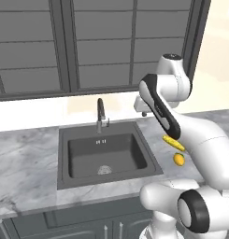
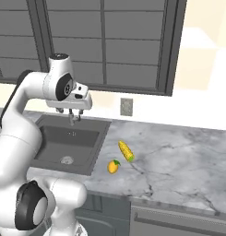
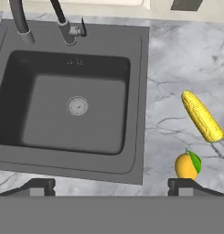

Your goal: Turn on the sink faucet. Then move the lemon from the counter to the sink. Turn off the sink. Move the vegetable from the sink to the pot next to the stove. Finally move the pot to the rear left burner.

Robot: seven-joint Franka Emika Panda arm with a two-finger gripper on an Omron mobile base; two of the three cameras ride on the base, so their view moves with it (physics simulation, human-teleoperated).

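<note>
- In the left base view the white arm covered part of the corn cob (image 1: pixel 174 143) and the counter (image 1: pixel 27 154) to the sink's (image 1: pixel 64 179) right.
- In the hand view the sink faucet (image 3: pixel 63 25) was cut off by the top edge, so its arch was hidden.
- The 2 fingertips (image 3: pixel 38 186) were cut by the bottom band.
- The faucet's lever position was too small to tell.

Lemon (image 1: pixel 178 159) lies just beside corn (image 1: pixel 174 143), not touching.
</note>
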